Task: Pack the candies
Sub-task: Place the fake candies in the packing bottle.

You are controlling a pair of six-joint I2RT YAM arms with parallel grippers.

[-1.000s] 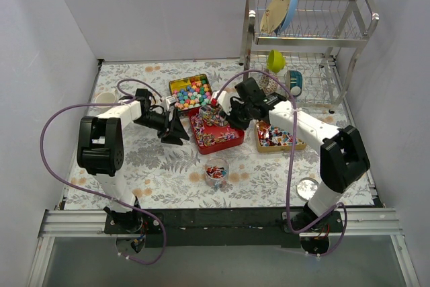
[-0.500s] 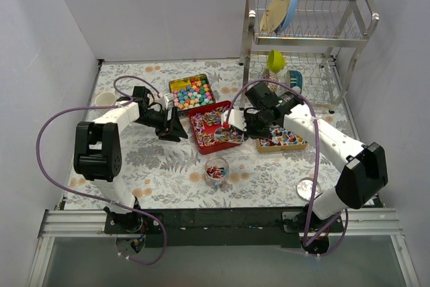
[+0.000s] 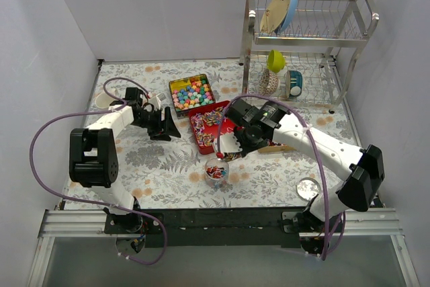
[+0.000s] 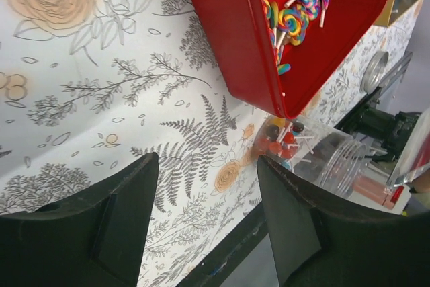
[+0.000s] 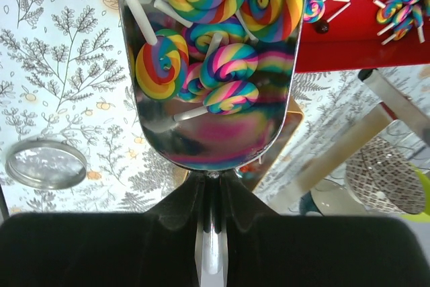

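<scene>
My right gripper (image 3: 245, 140) (image 5: 213, 183) is shut on the handle of a shiny metal scoop (image 3: 228, 144) (image 5: 213, 65). The scoop holds several rainbow swirl lollipops (image 5: 201, 45) and hangs at the near edge of the red tin (image 3: 213, 129), just above the clear glass cup (image 3: 216, 171). The cup has a few candies in it and also shows in the left wrist view (image 4: 295, 152). More lollipops lie in the red tin (image 4: 295, 11). Pastel ball candies fill the yellow tin (image 3: 191, 92). My left gripper (image 3: 169, 129) (image 4: 207, 166) is open and empty, left of the red tin.
A gold tin (image 3: 282, 146) of wrapped candies is mostly hidden under my right arm. A round glass lid (image 3: 308, 186) (image 5: 46, 164) lies at the near right. A dish rack (image 3: 309, 38) with plates and cups stands at the back right. A small white cup (image 3: 104, 100) sits far left.
My right arm has swung the loaded scoop from over the red tin toward the near side, close to the glass cup. My left gripper has drawn back a little to the left.
</scene>
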